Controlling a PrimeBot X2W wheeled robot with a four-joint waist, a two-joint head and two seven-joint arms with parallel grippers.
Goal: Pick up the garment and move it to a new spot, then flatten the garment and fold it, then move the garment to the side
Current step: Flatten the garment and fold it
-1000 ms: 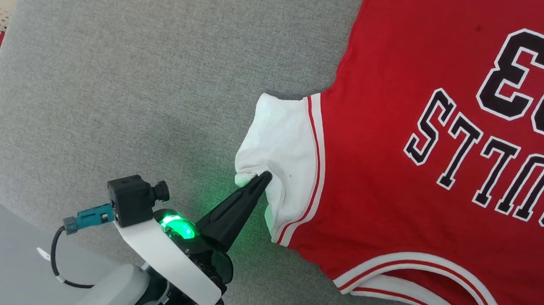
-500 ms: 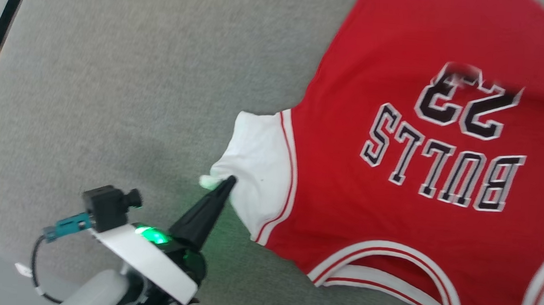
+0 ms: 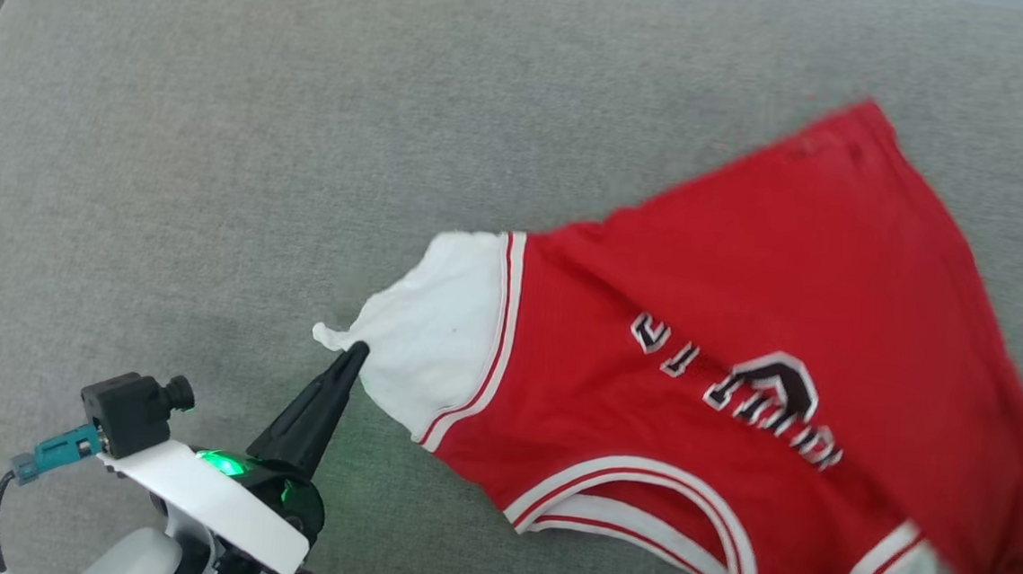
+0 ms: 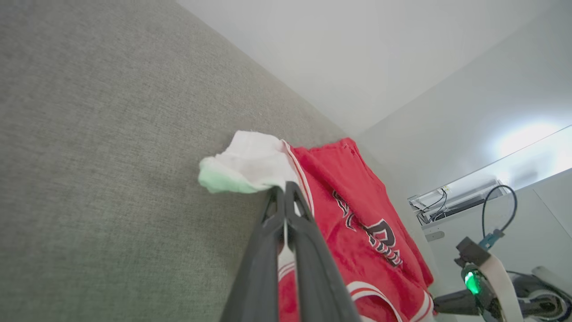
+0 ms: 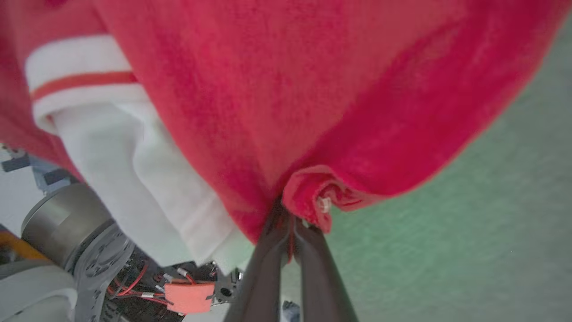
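Gripping white sleeve of thin red fabric jersey with clenched left fingers, bunched red cloth with clenched right fingers. Seemingly mid-fold; yet to finish folding, set aside.

left hand pinching garment sleeve, grey surface

Bright, diffuse light; faint shadows. Head view: garment motion-blurred, worst lower right. Left wrist view: green glow on white fabric, glare at right edge. Right wrist view: soft focus, green cast lower right.
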